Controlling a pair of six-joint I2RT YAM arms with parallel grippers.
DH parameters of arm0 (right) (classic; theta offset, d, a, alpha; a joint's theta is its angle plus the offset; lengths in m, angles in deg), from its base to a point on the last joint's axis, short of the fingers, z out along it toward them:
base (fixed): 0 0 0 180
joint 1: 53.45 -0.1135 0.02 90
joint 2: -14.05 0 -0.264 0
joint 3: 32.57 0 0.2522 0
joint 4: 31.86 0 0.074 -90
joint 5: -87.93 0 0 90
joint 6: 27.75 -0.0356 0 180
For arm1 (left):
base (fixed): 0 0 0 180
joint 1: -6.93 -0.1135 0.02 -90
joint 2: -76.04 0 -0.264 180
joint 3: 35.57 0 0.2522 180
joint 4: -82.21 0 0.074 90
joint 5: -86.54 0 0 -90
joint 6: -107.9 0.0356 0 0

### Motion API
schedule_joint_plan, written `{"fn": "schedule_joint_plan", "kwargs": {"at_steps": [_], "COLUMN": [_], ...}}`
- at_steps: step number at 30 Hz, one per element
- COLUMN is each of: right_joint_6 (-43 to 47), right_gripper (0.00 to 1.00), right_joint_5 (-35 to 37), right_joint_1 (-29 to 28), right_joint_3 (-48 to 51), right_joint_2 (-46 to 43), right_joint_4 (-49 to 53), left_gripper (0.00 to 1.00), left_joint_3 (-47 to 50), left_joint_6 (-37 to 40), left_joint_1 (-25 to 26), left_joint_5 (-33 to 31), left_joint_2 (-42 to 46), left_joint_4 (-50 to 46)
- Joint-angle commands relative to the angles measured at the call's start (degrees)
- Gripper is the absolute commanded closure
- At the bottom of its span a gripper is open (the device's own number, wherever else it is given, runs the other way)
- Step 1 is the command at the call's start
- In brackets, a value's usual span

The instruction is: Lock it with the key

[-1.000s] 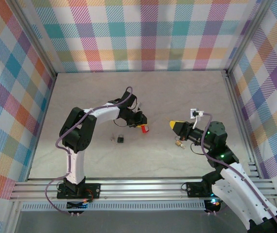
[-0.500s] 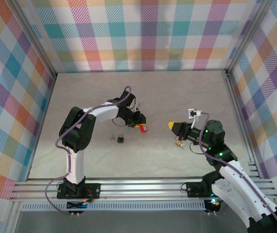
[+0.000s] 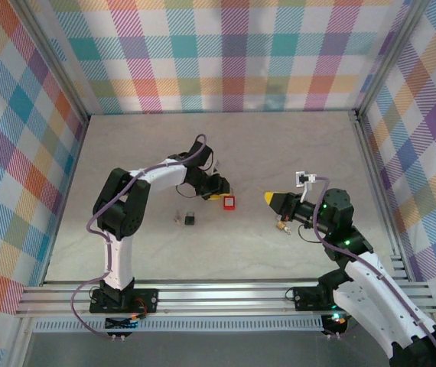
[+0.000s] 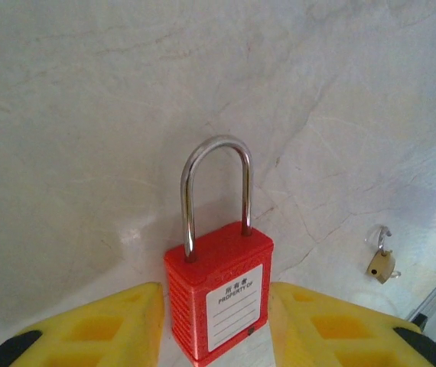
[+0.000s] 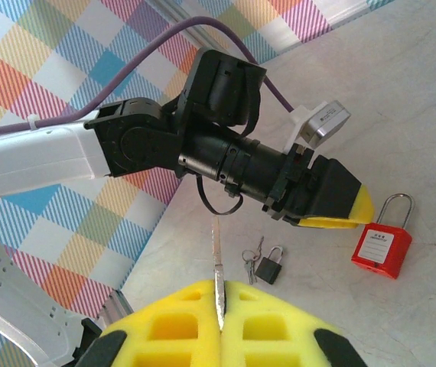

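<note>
A red padlock (image 4: 222, 298) with a closed steel shackle (image 4: 216, 183) lies on the marble table between the yellow fingers (image 4: 103, 329) of my left gripper (image 4: 216, 294). The gripper is open, with a gap on each side of the lock. In the top view the padlock (image 3: 229, 202) lies just right of my left gripper (image 3: 222, 196). My right gripper (image 5: 219, 287) is shut on a thin metal key (image 5: 217, 260), whose blade points toward the red padlock (image 5: 382, 245). From above, my right gripper (image 3: 270, 197) hovers to the right of the lock, apart from it.
A small brass padlock (image 3: 283, 226) lies below my right gripper, also seen as the brass padlock (image 4: 381, 262). A black padlock with keys on a ring (image 3: 190, 219) lies near the left arm. Checkered walls surround the table.
My left gripper has opened and let go of the red padlock, which now lies flat on the table. The right gripper shifted slightly left, still shut on the key.
</note>
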Motion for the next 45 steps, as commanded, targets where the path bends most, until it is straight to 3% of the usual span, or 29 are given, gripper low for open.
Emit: {"fn": "schedule_joint_plan", "kwargs": {"at_steps": [1, 6, 10, 12, 13, 14, 22, 27, 31, 37, 45], "right_joint_6": [-0.48, -0.06, -0.48, -0.87, -1.01, -1.39, -12.12, -19.27, -23.22, -30.14, -32.26], "right_gripper": [1.00, 1.00, 1.00, 1.00, 1.00, 1.00, 1.00, 1.00, 1.00, 1.00, 1.00], "right_joint_5": [-0.77, 0.60, 1.93, 2.37, 2.56, 3.02, 7.35, 19.97, 31.19, 39.80, 37.92], "right_joint_1": [0.29, 0.29, 0.30, 0.29, 0.29, 0.29, -0.12, -4.68, -10.11, -14.77, -16.49], "right_joint_3": [0.44, 0.18, 0.45, 0.72, 0.79, 0.99, 4.77, 7.49, 7.82, 7.41, 1.10], "right_joint_2": [0.64, 3.60, 5.43, 6.60, 7.20, 7.97, 15.81, 17.87, 20.68, 30.04, 47.71], "right_joint_4": [-1.21, -0.68, -1.18, -2.00, -2.34, -2.68, -13.15, -16.56, -16.94, -22.36, -34.06], "left_gripper": [0.59, 0.52, 0.37, 0.23, 0.02, 0.00, 0.00, 0.00, 0.00, 0.00, 0.00], "left_joint_3": [-1.85, -0.09, 1.75, 2.72, 3.30, 3.91, 13.44, 25.29, 30.96, 33.67, 33.37], "left_joint_6": [1.05, 0.94, 1.18, 1.65, 1.93, 2.23, 8.28, 11.04, 12.37, 12.05, 11.97], "left_joint_1": [-1.39, -1.44, -0.57, 0.05, 0.43, 0.74, 1.29, 1.40, 1.40, 1.40, 1.40], "left_joint_5": [-1.78, -5.95, -9.17, -11.12, -12.17, -13.49, -20.98, -27.31, -31.89, -30.53, -30.30], "left_joint_2": [3.01, 12.08, 21.57, 26.73, 28.91, 31.48, 51.41, 65.84, 72.58, 73.36, 72.73], "left_joint_4": [-2.80, -1.19, -0.49, -0.51, -0.82, -1.33, -5.24, -1.47, 0.14, 2.85, 2.09]}}
